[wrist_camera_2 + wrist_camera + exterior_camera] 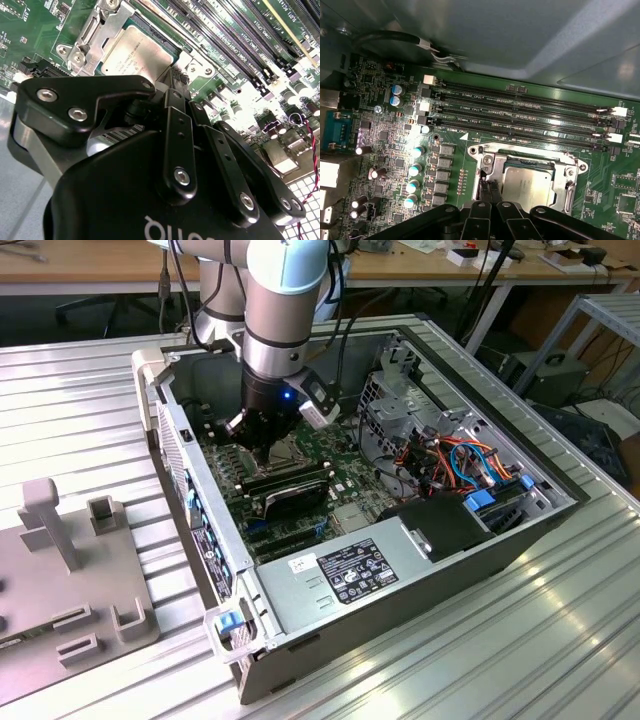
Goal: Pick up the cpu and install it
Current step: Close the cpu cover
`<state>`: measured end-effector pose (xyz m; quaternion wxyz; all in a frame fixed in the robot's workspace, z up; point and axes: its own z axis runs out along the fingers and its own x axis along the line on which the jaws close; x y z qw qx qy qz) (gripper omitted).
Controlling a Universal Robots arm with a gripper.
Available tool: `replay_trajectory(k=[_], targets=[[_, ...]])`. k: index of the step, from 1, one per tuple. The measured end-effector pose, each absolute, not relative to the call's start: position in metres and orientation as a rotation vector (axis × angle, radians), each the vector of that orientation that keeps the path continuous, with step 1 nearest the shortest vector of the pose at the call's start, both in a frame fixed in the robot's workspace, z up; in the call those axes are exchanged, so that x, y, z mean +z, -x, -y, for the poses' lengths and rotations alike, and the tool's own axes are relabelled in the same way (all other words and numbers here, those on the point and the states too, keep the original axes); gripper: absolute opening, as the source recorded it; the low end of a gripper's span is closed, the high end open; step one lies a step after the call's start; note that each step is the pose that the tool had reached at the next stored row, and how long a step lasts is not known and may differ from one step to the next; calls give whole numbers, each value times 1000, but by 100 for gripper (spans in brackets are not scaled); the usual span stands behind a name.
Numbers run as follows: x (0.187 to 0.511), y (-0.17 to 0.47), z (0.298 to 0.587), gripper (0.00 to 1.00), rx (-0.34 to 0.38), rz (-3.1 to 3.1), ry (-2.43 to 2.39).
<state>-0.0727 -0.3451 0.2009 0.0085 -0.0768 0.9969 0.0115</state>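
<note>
The cpu [527, 182], a square chip with a dull silver top, lies flat inside the metal-framed socket [487, 161] on the green motherboard [385, 150]. In the second wrist view the cpu [137, 50] sits in the same socket [80, 47], just beyond my black fingers. My gripper [489, 190] is shut with nothing between its fingers, and its tips are at the socket's edge beside the chip. In the exterior view the gripper [262, 445] reaches down into the open computer case [300, 625] and hides part of the socket.
Several long black memory slots [520, 112] run beside the socket. A black card [290, 492] stands just in front of the gripper. A power supply [350, 568] and a bundle of coloured cables [460, 462] fill the case's near and right side. A grey fixture [60, 570] sits outside on the exterior view's left.
</note>
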Motion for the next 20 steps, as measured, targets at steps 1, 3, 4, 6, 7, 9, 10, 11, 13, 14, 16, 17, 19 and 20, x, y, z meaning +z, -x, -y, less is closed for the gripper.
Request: replay_trajectory(k=[1, 3, 4, 6, 7, 9, 10, 11, 13, 14, 16, 17, 19, 20], targets=[[201, 73, 345, 11, 36, -3115, 240], [201, 73, 345, 11, 36, -3115, 240], [201, 73, 345, 11, 36, -3115, 240], [201, 73, 345, 11, 36, -3115, 240], [203, 73, 345, 11, 37, -3114, 240], [207, 72, 345, 11, 39, -3113, 240], [208, 73, 345, 11, 37, -3114, 240], [209, 73, 345, 11, 37, -3115, 240], [213, 73, 345, 11, 36, -3115, 240], [216, 73, 345, 11, 36, -3115, 240], [220, 73, 345, 11, 36, -3115, 240], [223, 73, 345, 11, 36, -3115, 240], [226, 73, 345, 11, 35, -3114, 240], [228, 73, 345, 11, 35, -3114, 240]])
